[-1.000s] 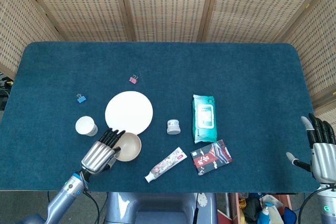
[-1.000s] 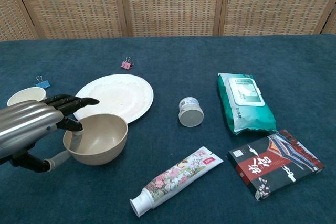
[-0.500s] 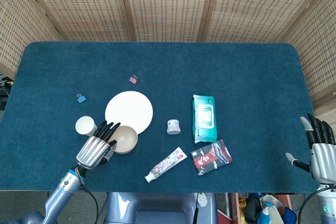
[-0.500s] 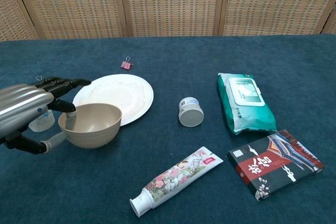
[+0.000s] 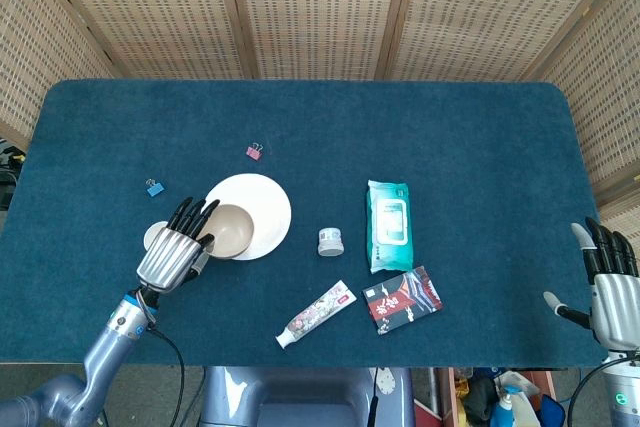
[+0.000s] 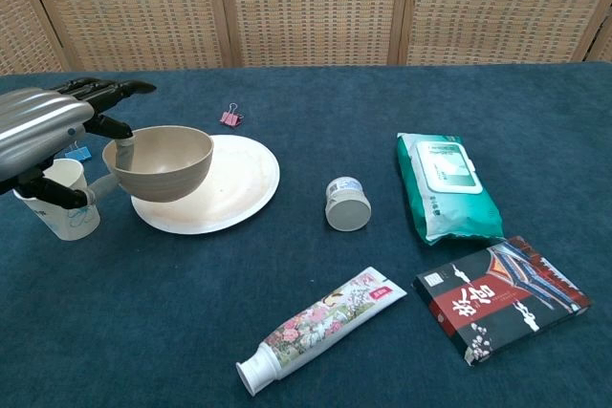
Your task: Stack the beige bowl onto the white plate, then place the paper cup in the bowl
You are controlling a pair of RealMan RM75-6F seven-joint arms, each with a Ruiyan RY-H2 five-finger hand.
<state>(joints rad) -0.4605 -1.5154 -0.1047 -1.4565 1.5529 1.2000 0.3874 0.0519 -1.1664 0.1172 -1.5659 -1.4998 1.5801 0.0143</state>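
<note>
My left hand [image 6: 43, 131] [image 5: 172, 252] grips the rim of the beige bowl [image 6: 161, 161] [image 5: 230, 230] and holds it in the air over the left edge of the white plate [image 6: 229, 188] [image 5: 265, 212]. The paper cup [image 6: 65, 207] stands upright on the cloth just left of the plate, partly behind my left hand; in the head view the hand hides most of the cup. My right hand [image 5: 610, 282] hangs off the table's right front corner with its fingers spread and nothing in them.
A small jar [image 6: 347, 204], a green wipes pack [image 6: 445, 185], a dark snack packet [image 6: 502, 297] and a toothpaste tube [image 6: 320, 330] lie right of the plate. A pink binder clip [image 6: 229, 118] lies behind it and a blue one [image 5: 153, 187] left of it.
My left hand has lifted the bowl off the cloth and carried it back and up, from in front of the plate to above its left edge. The right hand has stayed put.
</note>
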